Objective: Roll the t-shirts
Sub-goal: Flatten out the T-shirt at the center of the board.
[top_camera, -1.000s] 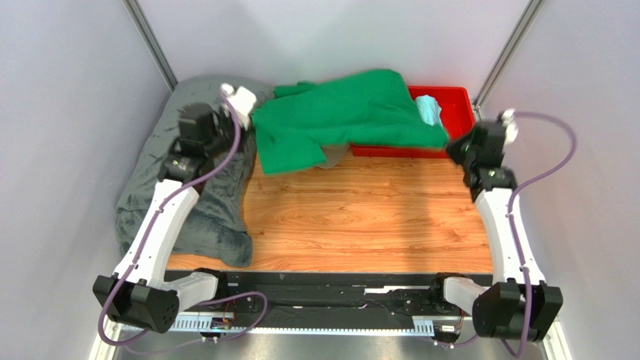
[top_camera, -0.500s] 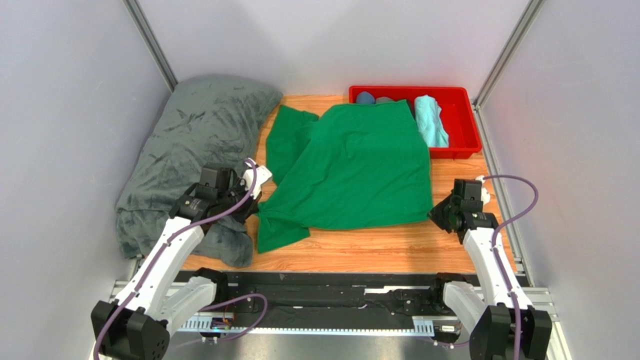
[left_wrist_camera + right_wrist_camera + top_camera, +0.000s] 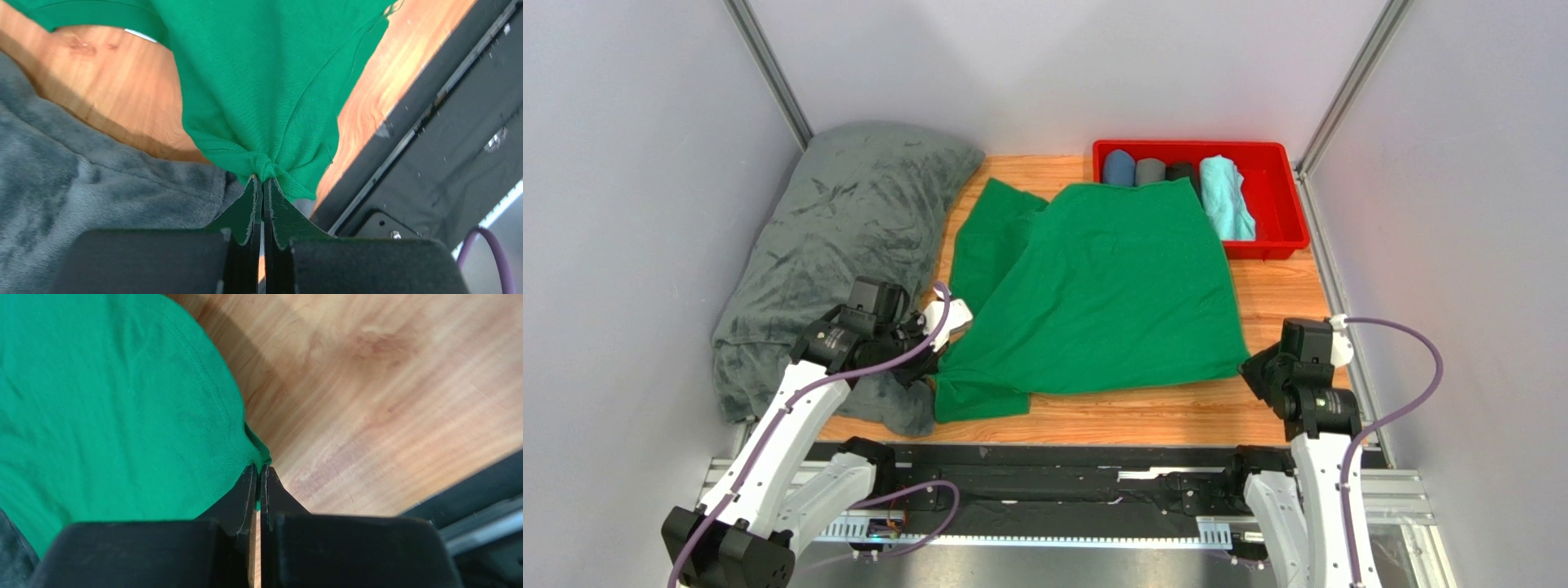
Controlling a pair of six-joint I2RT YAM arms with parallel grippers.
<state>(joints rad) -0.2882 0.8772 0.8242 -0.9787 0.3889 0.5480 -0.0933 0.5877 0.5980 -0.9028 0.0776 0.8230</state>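
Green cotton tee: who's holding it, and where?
Both: left gripper pinches the green cotton t-shirt at its bunched left edge, right gripper at its near right corner.

Green tee (image 3: pixel 264 79) cut off at upper edge, both wrist views; black roll (image 3: pixel 1184 173) partly hidden behind it.

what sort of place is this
Most likely a robot lab work cell, not a home: blank grey walls box in a small wooden tabletop, two bolted-down arms hold a green tee, a red bin holds rolled tees.
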